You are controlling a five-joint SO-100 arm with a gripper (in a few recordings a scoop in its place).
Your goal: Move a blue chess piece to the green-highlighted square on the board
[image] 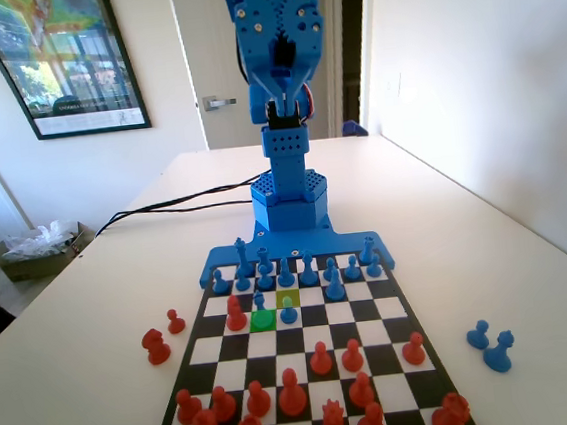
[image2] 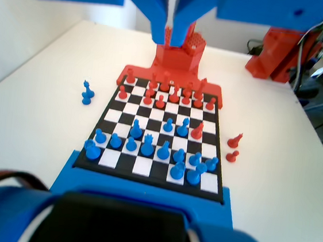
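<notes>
My gripper (image: 284, 112) hangs high above the blue base at the far end of the board (image: 378, 309). Its jaws are shut with nothing between them. In the wrist view the gripper (image2: 170, 38) shows just a thin slit between the jaws, well above the board (image2: 113, 116). The green-highlighted square (image: 263, 321) lies left of centre, in front of the blue ranks. One blue pawn (image: 260, 301) stands at its far edge, and another blue pawn (image: 288, 310) stands one file to the right, by a paler yellow-green square (image: 288, 297). The wrist view shows these two pawns (image2: 183, 127) (image2: 168, 124) ahead of the blue ranks.
A red piece (image: 235, 313) stands just left of the green square. Two blue pieces (image: 489, 343) lie off the board on the right, two red ones (image: 163, 337) on the left. Black cables (image: 162, 206) run across the table at the far left. Red pieces fill the near ranks.
</notes>
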